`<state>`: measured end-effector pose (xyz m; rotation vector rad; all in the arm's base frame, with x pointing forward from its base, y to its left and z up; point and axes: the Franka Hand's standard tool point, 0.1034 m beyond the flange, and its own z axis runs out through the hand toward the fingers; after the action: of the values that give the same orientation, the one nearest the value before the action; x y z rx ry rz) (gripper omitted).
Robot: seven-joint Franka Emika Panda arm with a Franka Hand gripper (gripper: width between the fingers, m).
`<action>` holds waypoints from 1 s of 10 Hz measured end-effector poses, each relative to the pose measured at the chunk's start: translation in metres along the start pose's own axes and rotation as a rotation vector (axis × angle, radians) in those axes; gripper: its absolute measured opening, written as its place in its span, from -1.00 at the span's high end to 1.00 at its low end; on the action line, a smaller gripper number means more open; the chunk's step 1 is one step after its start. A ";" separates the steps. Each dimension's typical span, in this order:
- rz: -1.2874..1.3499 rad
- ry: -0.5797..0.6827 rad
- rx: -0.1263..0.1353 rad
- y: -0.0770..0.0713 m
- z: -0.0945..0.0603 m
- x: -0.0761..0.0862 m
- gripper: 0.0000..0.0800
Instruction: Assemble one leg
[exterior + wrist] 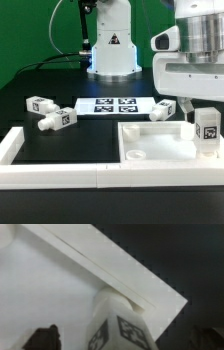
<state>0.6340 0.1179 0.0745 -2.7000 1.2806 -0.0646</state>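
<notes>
leg (207, 130): upright at tabletop's (150, 150) 4 o'clock corner
tool (206, 114): apart, straddling leg
done: leg apparently seated
left: probably further twisting

Even light, dark table (25, 118), coarse pictures.
Blue glow rings the arm base (111, 68); the wrist view is soft, the leg (112, 308) blurred.

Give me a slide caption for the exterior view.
Gripper over an upright leg at the tabletop's corner, spare legs lying near the marker board.
</notes>
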 end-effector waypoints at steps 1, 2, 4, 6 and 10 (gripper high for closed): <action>-0.052 0.000 0.000 0.000 0.000 0.000 -0.62; -0.173 0.003 -0.006 0.001 0.000 0.002 -0.62; -0.604 0.021 -0.055 -0.005 -0.006 0.009 -0.62; -0.564 0.022 -0.056 -0.003 -0.004 0.009 -0.55; -0.328 0.031 -0.060 -0.002 -0.004 0.007 0.28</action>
<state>0.6396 0.1135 0.0783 -2.9442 0.8466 -0.1071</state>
